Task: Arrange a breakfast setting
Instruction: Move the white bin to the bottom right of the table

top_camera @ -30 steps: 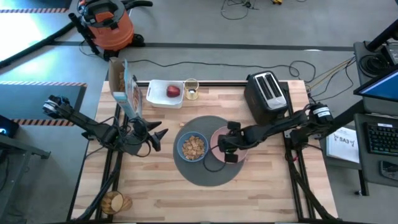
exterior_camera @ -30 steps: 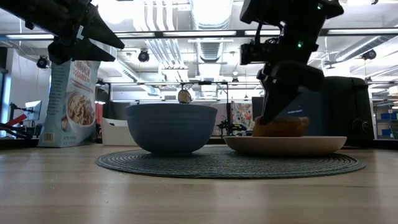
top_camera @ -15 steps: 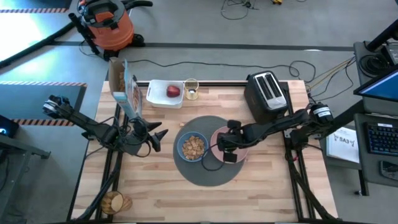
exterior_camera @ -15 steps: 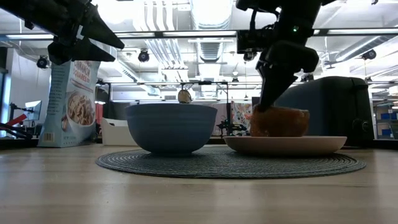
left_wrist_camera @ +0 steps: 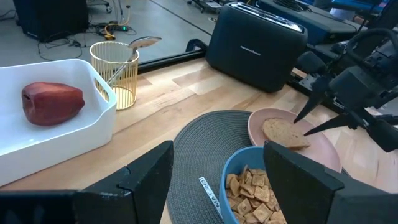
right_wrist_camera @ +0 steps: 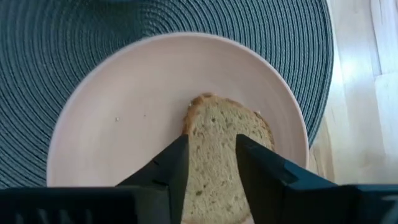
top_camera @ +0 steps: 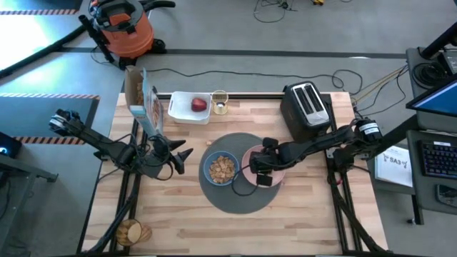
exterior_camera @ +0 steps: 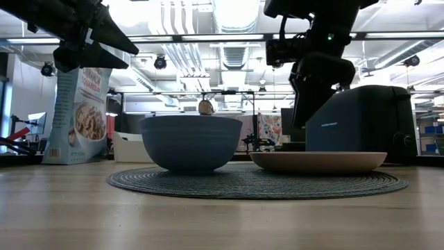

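hovering above the pink plate, the right gripper has its jaws parted a little and grips nothing; the toast lies flat on the plate, under the gripper. one finger looks close to the bread from the right wrist camera, contact unclear, possibly just above it.

layout on the table, high view: mat at centre, blue bowl of cereal on its 9 o'clock side, plate on its 3 o'clock side. apple in the white tray at 11 o'clock, glass with the spoon in it just beside the tray. left gripper waits at 9 o'clock, jaws wide, empty.

risks from here:
- a finger drags the toast on retreat if the lift is not straight up; slice slides off the rim onto the mat.
- a low sideways exit nudges the plate against the bowl.
- apple, glass and spoon not yet placed; a reach toward 11 o'clock crosses over the bowl, and a low pass could tip cereal out.
- the spoon leans loose in the glass and could swing or fall if the glass is carried.
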You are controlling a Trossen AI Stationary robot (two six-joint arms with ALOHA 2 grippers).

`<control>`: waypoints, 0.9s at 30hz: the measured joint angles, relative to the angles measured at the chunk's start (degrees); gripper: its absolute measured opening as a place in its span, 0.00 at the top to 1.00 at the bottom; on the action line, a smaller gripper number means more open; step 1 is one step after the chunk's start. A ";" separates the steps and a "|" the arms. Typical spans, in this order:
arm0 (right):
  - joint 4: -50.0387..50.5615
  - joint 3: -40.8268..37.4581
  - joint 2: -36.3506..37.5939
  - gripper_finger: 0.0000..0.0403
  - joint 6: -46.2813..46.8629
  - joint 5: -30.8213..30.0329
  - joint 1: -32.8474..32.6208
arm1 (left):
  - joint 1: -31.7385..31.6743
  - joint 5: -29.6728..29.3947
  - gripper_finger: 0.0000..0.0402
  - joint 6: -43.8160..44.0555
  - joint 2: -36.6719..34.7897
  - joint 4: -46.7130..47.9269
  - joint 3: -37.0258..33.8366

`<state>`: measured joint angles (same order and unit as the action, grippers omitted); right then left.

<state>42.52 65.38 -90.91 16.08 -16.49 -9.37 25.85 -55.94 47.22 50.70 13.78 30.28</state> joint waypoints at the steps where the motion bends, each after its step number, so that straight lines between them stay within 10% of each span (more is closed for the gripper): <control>1: 0.62 -0.02 0.04 0.68 0.00 0.00 0.00 | 0.00 0.00 0.42 0.00 0.00 0.00 0.00; 27: 1.56 6.38 3.67 0.68 -11.46 -6.19 9.92 | -7.24 17.04 0.42 -8.19 7.77 -10.58 5.25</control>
<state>44.07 71.77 -87.24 4.61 -22.68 0.55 18.60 -38.90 39.03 58.46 3.20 35.53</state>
